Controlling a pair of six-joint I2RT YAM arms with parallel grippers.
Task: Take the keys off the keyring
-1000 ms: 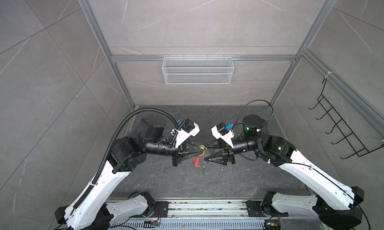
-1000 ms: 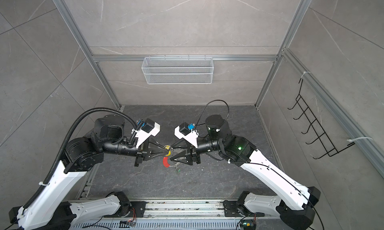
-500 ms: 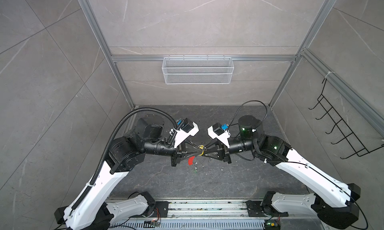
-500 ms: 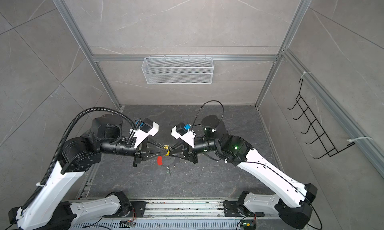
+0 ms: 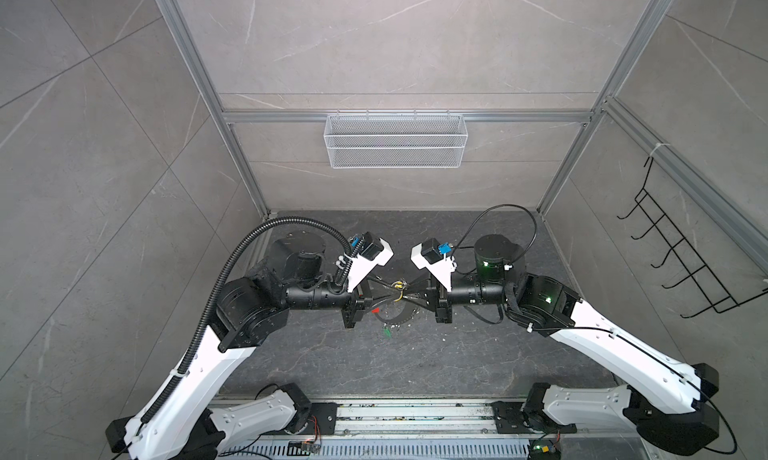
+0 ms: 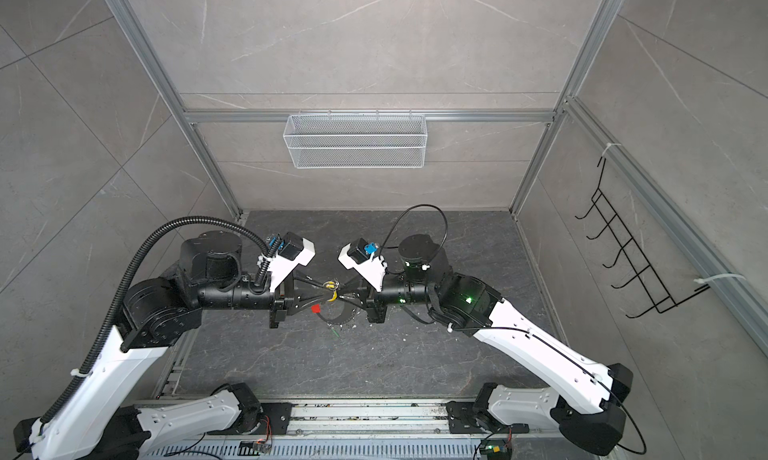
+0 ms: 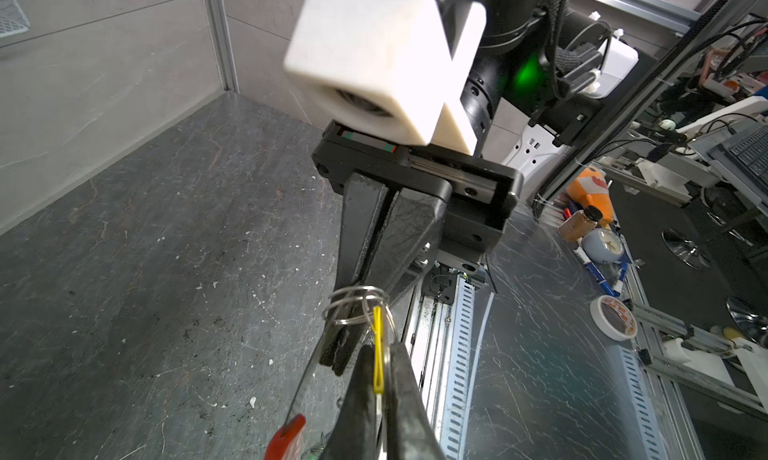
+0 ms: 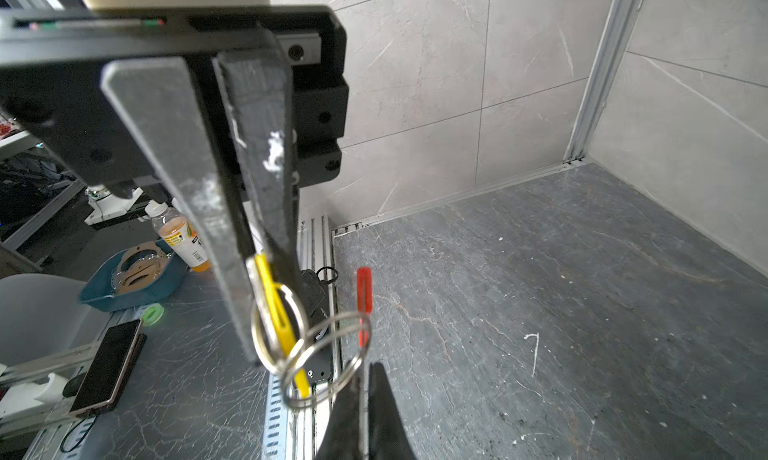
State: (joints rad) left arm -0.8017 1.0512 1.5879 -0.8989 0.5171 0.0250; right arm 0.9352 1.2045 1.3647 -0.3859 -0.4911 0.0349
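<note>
Both grippers meet tip to tip above the dark floor. My left gripper is shut on the yellow tag of one of the keys. Silver split rings link that tag to the keyring, a thin dark hoop with a red sleeve. My right gripper is shut on the hoop's wire. A green tag dangles under the hoop. Most of each key's metal is hidden.
A white wire basket hangs on the back wall. A black hook rack is on the right wall. The arms' base rail runs along the front. Beyond the cell lie a phone, a bottle and tape.
My right gripper has moved left to the left gripper and shut on the hoop's wire. The red sleeve has swung left, under the left gripper.
</note>
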